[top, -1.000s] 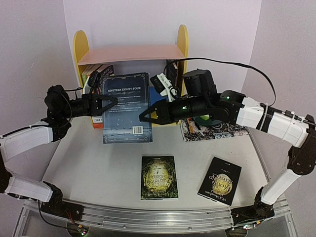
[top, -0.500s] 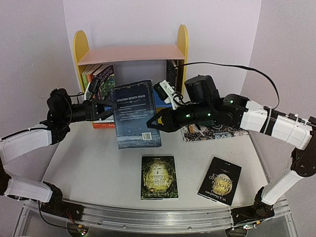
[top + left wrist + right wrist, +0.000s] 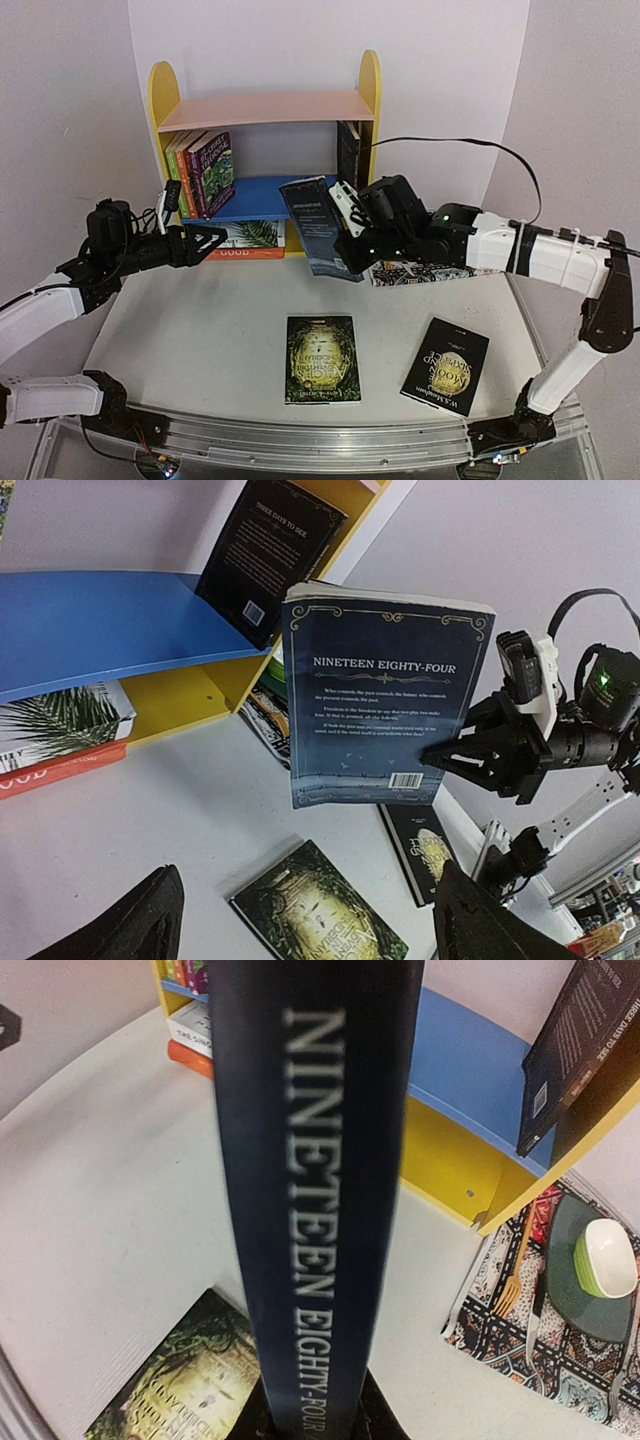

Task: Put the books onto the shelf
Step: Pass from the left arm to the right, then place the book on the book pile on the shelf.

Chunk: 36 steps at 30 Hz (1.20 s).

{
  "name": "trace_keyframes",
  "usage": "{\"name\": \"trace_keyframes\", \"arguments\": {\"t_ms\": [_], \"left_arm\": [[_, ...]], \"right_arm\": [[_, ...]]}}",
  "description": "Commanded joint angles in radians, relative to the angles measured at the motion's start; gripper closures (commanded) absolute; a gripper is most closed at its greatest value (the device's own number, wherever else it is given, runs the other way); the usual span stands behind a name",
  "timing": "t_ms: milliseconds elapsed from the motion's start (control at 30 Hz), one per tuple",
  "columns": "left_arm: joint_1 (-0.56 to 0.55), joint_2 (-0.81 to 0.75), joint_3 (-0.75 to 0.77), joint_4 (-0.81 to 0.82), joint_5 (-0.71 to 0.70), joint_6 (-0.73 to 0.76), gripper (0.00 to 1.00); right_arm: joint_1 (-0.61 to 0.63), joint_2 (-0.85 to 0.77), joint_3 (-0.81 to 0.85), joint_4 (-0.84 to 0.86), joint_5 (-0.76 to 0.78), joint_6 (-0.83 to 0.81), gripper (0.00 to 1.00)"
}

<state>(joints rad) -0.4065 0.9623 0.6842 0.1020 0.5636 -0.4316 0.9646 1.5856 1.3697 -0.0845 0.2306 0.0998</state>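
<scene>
One book [image 3: 318, 228] | long axis near vertical, top edge up, back cover facing left fingers [image 3: 214, 240] | right fingers [image 3: 452, 756] clamped low across its spine edge | left fingers spread wide, empty, well apart from it | book above tabletop [image 3: 200, 340], before shelf [image 3: 260, 108]

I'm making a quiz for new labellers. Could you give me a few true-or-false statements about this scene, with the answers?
1. The right gripper holds the blue book upright. True.
2. The left gripper is clamped on the blue book. False: it is open and apart from the book.
3. A green book and a black book lie flat on the table. True.
4. The palm-leaf book stands upright on the blue board. False: it lies flat under that board, on an orange book.
</scene>
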Motion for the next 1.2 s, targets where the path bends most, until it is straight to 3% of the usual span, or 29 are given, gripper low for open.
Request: {"name": "trace_keyframes", "arguments": {"t_ms": [0,400,700,1167], "left_arm": [[0.004,-0.056,-0.007,-0.025,-0.074,0.071,0.13],[0.004,-0.094,-0.032,-0.046,-0.062,0.096,0.14],[0.005,-0.094,-0.022,-0.051,-0.059,0.086,0.15],[0.004,-0.087,-0.001,-0.054,-0.041,0.077,0.15]], "right_arm": [[-0.005,0.05,0.036,0.346,0.146,-0.067,1.0],[-0.06,0.261,0.191,0.642,0.24,-0.085,1.0],[-0.106,0.354,0.282,0.72,0.241,-0.092,1.0],[-0.16,0.586,0.471,0.882,0.372,-0.161,1.0]]}}
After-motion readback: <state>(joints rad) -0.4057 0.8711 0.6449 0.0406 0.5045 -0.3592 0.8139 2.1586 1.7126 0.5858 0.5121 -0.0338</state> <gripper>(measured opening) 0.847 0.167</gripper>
